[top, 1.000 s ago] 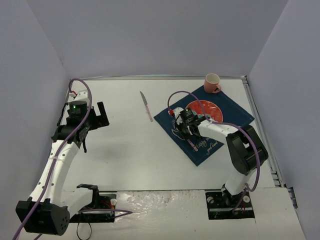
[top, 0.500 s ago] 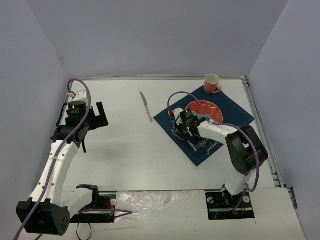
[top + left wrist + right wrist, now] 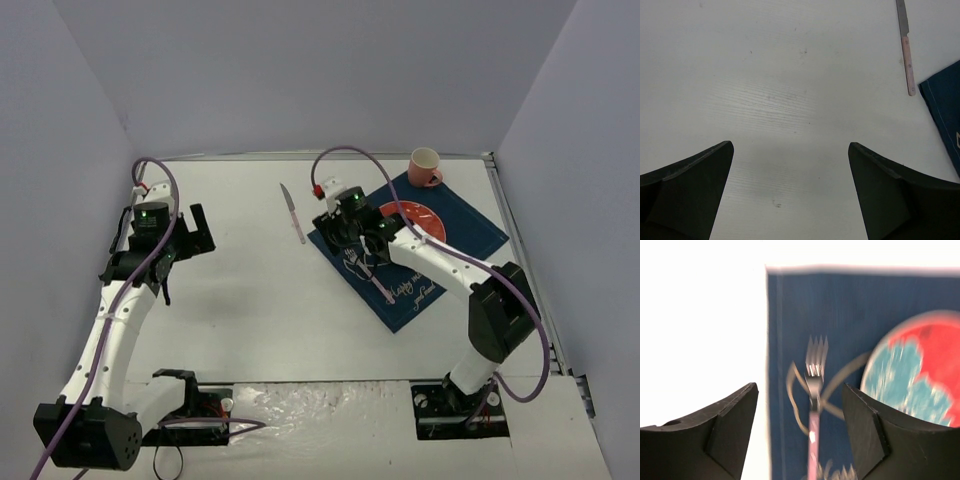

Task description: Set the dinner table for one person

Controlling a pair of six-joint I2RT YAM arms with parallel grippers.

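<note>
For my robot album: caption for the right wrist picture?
Open right pincer over a fork on blue cloth, beside a plate.

Plain lavender walls (image 3: 300, 70) (three sides)

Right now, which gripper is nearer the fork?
Right. The right gripper hangs open directly over the fork on the blue placemat, fingers either side of it. The left gripper is far off over bare table, beyond the knife.
</note>
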